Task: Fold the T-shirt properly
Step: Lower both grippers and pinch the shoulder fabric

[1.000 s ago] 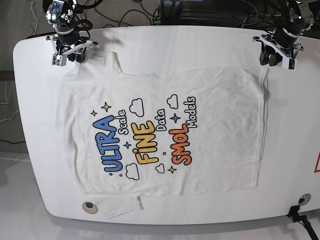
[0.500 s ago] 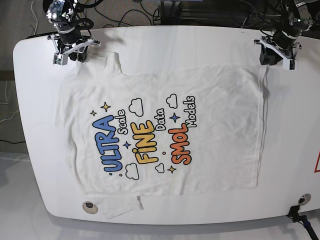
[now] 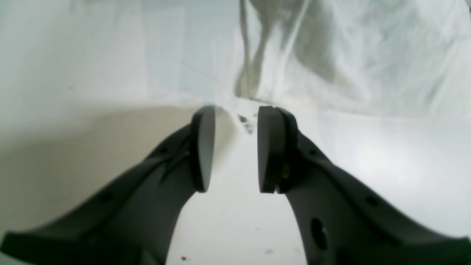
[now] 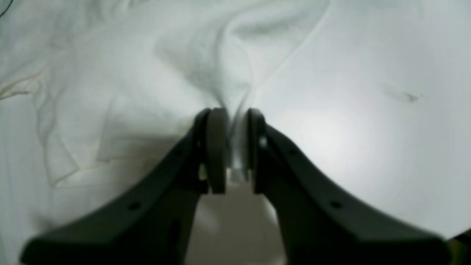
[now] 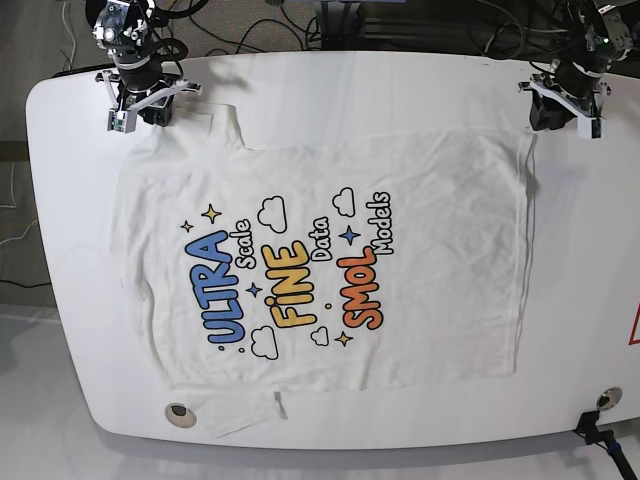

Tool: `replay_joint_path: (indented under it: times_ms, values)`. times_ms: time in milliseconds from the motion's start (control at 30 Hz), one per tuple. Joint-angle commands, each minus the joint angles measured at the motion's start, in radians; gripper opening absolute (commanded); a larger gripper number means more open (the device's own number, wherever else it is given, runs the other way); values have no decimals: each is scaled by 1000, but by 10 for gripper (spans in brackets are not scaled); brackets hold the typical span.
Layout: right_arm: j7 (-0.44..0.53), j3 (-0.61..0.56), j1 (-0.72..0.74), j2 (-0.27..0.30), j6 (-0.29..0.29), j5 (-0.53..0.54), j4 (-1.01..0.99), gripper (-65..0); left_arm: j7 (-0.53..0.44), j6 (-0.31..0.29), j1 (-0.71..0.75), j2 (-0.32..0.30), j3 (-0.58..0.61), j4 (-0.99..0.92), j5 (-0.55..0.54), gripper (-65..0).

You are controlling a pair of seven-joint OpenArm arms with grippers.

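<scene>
The T-shirt [image 5: 330, 270] lies spread flat on the white table [image 5: 420, 85], print side up, with one sleeve reaching the front edge. My right gripper [image 5: 140, 108] sits at the shirt's far left corner. In the right wrist view, the right gripper [image 4: 233, 112] is shut on a pinched ridge of the T-shirt [image 4: 147, 73]. My left gripper [image 5: 563, 118] hovers at the far right corner. The left wrist view shows the left gripper [image 3: 235, 110] open over bare table, with the T-shirt [image 3: 349, 48] edge just ahead of its tips.
A round dark fitting [image 5: 179, 412] sits in the table near the front left, beside the sleeve [image 5: 245, 415]. A black clamp [image 5: 600, 430] is at the front right corner. Cables [image 5: 270, 25] run behind the table's far edge.
The right gripper's fingers have drawn together onto the cloth at the far left corner. The left gripper has shifted slightly toward the table's far right, still open.
</scene>
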Motion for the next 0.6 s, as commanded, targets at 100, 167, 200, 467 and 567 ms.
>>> replay_joint_path:
  times_ms: [100, 167, 200, 467, 567]
  values:
    - [-26, -2, 0, 4, 1, -11, 3, -614, 13, -5, -18, -21, -20, -57, -114, -470]
    - [-32, -2, 2, 4, 1, -14, 2, -620, 35, -5, -32, -22, -20, -82, -143, -473]
    - [-33, -4, 1, 3, 2, -16, 1, -622, 51, -7, -39, -23, -20, -94, -157, -474]
    - [-28, 4, -4, 0, -5, -11, 9, -650, 98, -8, -95, -19, -5, -124, -188, -529]
    - [-22, 5, -6, 0, -5, -11, 9, -650, 115, -7, -106, -19, 6, -130, -188, -519]
